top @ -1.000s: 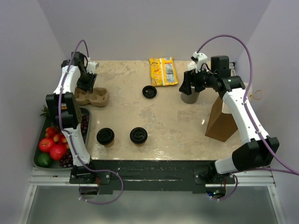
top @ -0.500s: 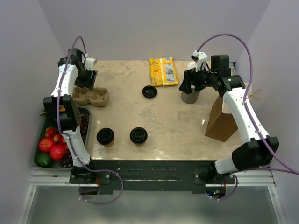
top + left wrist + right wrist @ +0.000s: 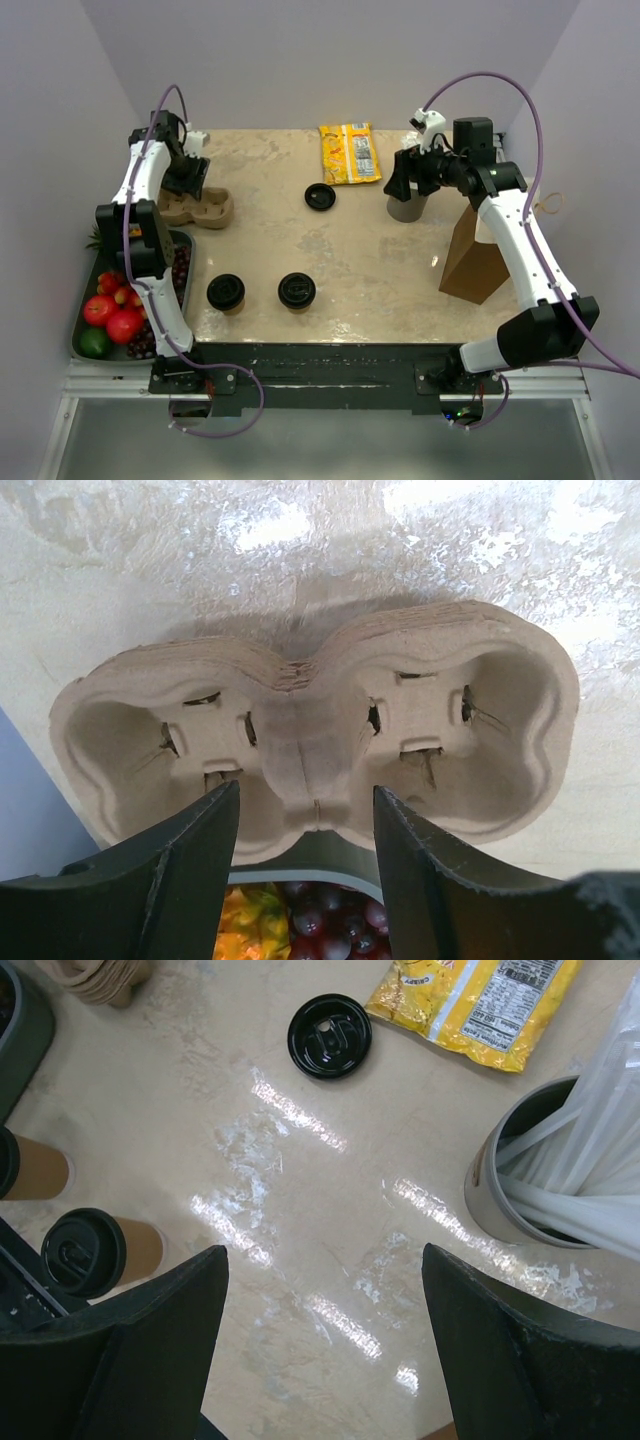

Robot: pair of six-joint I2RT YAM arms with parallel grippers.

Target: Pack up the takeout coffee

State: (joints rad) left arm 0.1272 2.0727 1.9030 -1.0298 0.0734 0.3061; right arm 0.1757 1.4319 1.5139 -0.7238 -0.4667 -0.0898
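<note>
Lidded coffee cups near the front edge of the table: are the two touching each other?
Apart. The top external view shows a clear strip of bare table between the left cup and the right cup.

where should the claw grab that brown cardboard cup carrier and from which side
Take the moulded brown cardboard two-cup carrier by the narrow raised bridge between its two wells, coming straight down from above. It lies flat, wells up, and its outline pinches in at the middle, so the fingers should fit either side there. The left claw hangs open over that spot.
</note>
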